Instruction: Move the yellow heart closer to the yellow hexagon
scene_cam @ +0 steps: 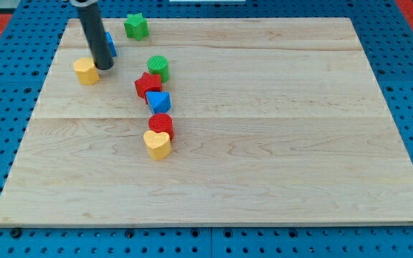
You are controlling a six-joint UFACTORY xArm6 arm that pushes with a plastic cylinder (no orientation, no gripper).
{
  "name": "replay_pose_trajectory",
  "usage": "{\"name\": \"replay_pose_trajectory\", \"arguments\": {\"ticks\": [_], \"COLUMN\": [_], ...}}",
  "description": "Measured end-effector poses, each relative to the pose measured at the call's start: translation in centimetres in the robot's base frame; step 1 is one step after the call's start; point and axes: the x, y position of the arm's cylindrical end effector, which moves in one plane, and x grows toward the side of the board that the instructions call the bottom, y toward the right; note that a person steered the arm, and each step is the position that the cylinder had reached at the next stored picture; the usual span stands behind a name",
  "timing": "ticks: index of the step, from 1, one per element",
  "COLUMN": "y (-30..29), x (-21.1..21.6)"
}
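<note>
Barely begun: yellow heart [158, 144] well apart from yellow hexagon [86, 72], my tip [105, 67] beside the hexagon, no jaws on this rod.

The pale wooden board [278, 143] carried eight blocks, all on the view's left! Up top sat a green star [136, 26], a mostly hidden blue block [111, 44] and the yellow hexagon [86, 72]. Below ran a green cylinder [158, 67], red star [148, 84], blue triangle [158, 101], red cylinder [160, 125] and yellow heart [157, 144].

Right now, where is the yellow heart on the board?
The yellow heart lies left of the board's centre in the camera view, touching the red block just above it, at the bottom of a chain of blocks and far from my tip.
</note>
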Motion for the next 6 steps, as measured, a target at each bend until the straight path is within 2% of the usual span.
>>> {"name": "replay_pose_trajectory", "arguments": {"ticks": [1, 2, 3, 4, 5, 6], "y": [2.1, 2.5, 2.9, 7.4, 14.6, 15.7], "x": [4.2, 11.0, 19.9, 24.2, 23.9, 22.3]}}
